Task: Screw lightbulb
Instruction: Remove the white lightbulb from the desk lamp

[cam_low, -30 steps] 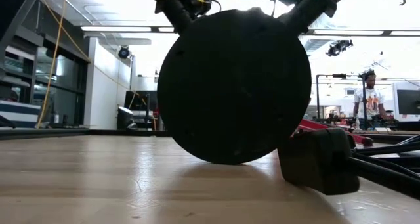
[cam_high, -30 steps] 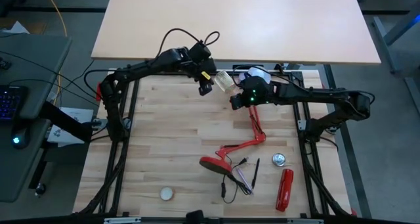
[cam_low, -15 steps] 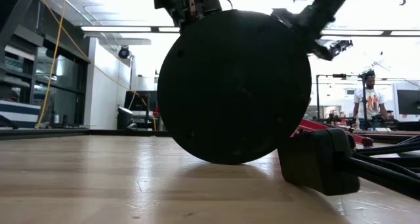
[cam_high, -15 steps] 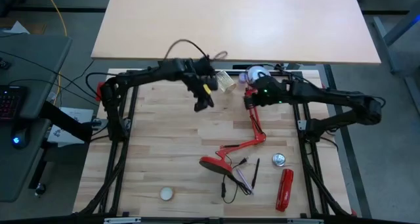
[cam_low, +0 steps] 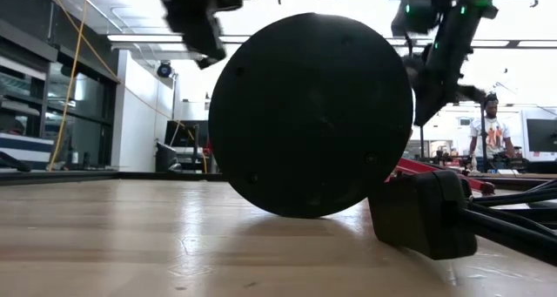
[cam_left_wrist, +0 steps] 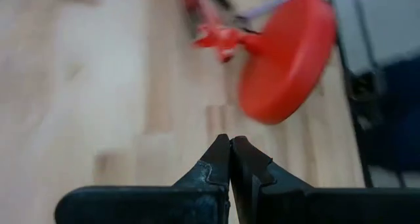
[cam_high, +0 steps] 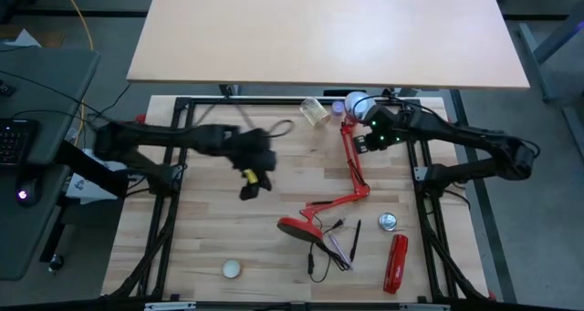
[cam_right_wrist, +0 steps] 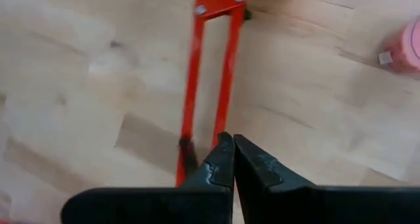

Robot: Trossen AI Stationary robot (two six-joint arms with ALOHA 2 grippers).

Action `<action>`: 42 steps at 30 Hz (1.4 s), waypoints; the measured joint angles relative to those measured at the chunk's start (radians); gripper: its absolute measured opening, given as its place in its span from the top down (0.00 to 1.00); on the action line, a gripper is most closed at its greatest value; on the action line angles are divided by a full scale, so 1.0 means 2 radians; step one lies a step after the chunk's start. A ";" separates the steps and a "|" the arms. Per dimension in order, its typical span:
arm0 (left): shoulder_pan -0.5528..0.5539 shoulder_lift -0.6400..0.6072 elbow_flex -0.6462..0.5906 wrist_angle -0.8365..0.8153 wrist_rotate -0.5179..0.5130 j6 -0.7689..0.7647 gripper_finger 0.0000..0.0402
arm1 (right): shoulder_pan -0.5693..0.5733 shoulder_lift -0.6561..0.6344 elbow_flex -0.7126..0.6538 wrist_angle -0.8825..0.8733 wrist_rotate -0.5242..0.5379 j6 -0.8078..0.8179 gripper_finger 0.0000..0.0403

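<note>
The red desk lamp lies on the wooden table, its round base (cam_high: 294, 226) near the middle. Its jointed arm (cam_high: 351, 165) runs to the white-lined shade (cam_high: 354, 101) at the far edge. A pale bulb-like object (cam_high: 315, 112) lies just left of the shade; I cannot tell whether they touch. My left gripper (cam_high: 248, 185) is shut and empty above the table's left half, with the lamp base (cam_left_wrist: 289, 53) ahead of it. My right gripper (cam_high: 365, 143) is shut and empty, pointing down beside the lamp arm (cam_right_wrist: 210, 73).
A cream round object (cam_high: 233, 269) lies near the front edge. A silver disc (cam_high: 390, 222), a long red item (cam_high: 395, 261), dark pens (cam_high: 356, 238) and the lamp's cable lie at the front right. In the low view the lamp base (cam_low: 309, 114) and a plug block (cam_low: 422, 214) stand close. A person (cam_low: 492, 136) stands far behind.
My left gripper has drawn away from the pale object at the far edge, going toward the table's left and near edges. My right gripper has gone a little toward the right edge, uncovering the lamp's head. The pale object and the lamp have stayed in place.
</note>
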 joint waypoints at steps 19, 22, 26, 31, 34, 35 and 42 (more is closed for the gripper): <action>-0.211 -0.032 -0.124 0.159 -0.120 -0.248 1.00 | -0.123 0.001 -0.122 0.202 -0.055 0.050 1.00; -0.232 0.012 -0.087 0.160 -0.154 -0.238 1.00 | -0.122 0.002 -0.123 0.208 -0.026 0.057 1.00; -0.242 0.082 -0.035 0.153 -0.184 -0.212 1.00 | -0.124 0.010 -0.123 0.201 0.005 0.049 1.00; -0.242 0.138 0.012 0.157 -0.224 -0.167 1.00 | -0.104 0.034 -0.123 0.220 0.012 0.063 1.00; -0.244 0.145 0.017 0.159 -0.233 -0.132 1.00 | -0.084 0.054 -0.123 0.228 0.038 0.078 1.00; -0.245 0.145 0.017 0.157 -0.239 -0.127 1.00 | -0.080 0.059 -0.123 0.225 0.048 0.081 1.00; -0.244 0.145 0.003 0.167 -0.315 -0.118 1.00 | -0.073 0.124 -0.123 0.294 0.082 0.075 1.00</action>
